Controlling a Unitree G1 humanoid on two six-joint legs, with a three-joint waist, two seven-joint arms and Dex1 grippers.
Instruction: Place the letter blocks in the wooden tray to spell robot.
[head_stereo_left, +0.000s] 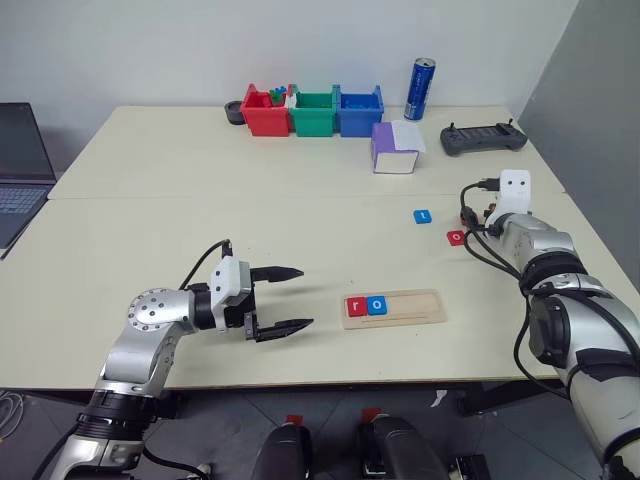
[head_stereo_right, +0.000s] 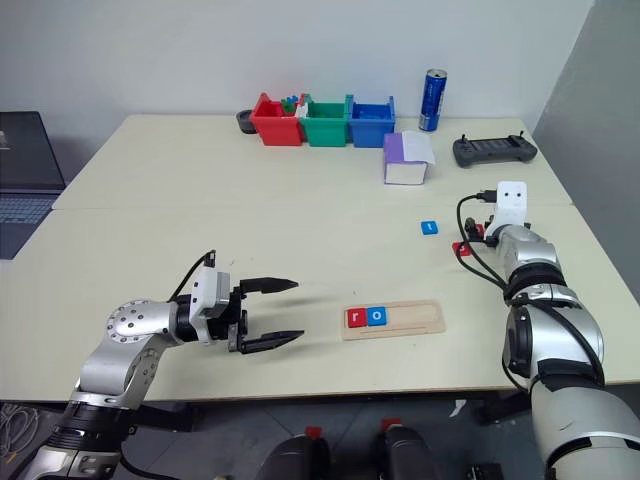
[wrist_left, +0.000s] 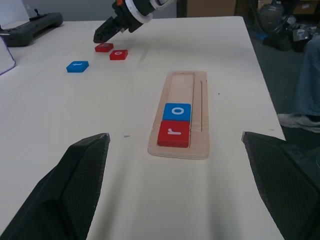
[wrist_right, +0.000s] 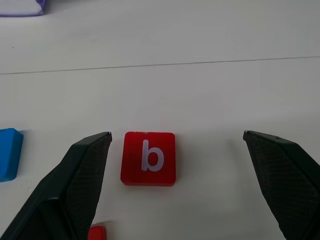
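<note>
The wooden tray (head_stereo_left: 420, 307) lies near the table's front edge, with a red "r" block (head_stereo_left: 356, 306) and a blue "o" block (head_stereo_left: 377, 305) at its left end. My left gripper (head_stereo_left: 303, 297) hovers open and empty just left of the tray. At the right, my right gripper (wrist_right: 176, 134) is open, its fingers either side of a red "b" block (wrist_right: 148, 158) on the table. A blue "t" block (head_stereo_left: 422, 216) and a red "o" block (wrist_left: 118, 54) lie close by.
Red (head_stereo_left: 264, 115), green (head_stereo_left: 314, 113) and blue (head_stereo_left: 360, 112) bins line the far edge, beside a blue can (head_stereo_left: 420, 89). A purple-and-white box (head_stereo_left: 396, 148) and a black controller (head_stereo_left: 483, 138) sit behind the loose blocks. A laptop (head_stereo_left: 20, 165) is far left.
</note>
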